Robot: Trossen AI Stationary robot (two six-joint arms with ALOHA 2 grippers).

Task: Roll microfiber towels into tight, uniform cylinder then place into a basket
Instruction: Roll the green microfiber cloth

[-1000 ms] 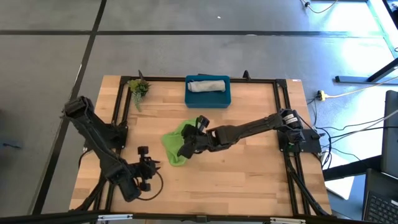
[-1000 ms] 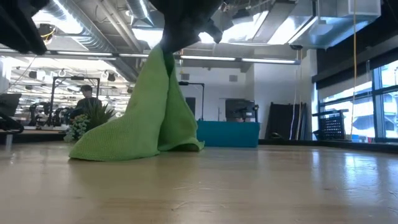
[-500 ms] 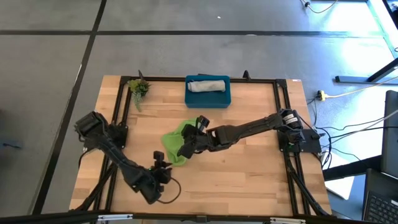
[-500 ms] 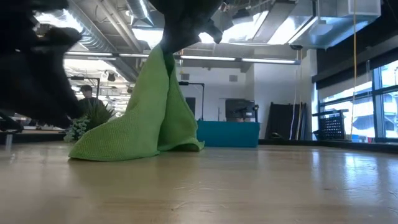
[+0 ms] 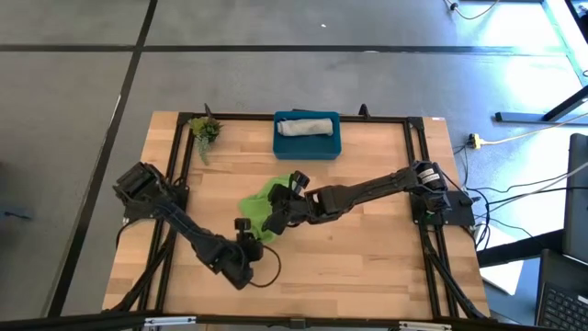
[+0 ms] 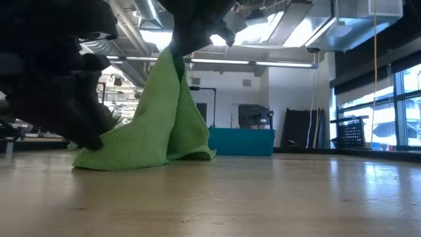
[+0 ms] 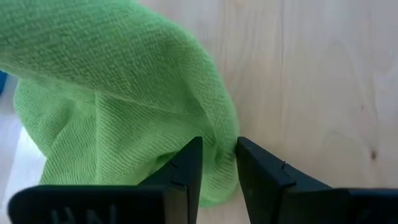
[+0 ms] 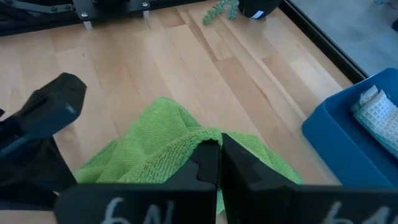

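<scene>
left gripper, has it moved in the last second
Yes. In the high view the left gripper has swung from the table's front-left area rightward to the green towel's near edge, fingers now straddling it.

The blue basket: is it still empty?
No, a rolled light grey towel already lies inside the basket at the table's far edge.

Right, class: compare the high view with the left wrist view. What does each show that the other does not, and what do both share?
Only the high view shows the basket with the grey towel rolled inside it, the plant sprig, the right gripper pinching the green towel up, and both arms whole.

Only the left wrist view shows the left fingers parted around the green towel's lower edge, and the cloth's weave.

Both show the green towel, the left gripper and the wooden table.
</scene>
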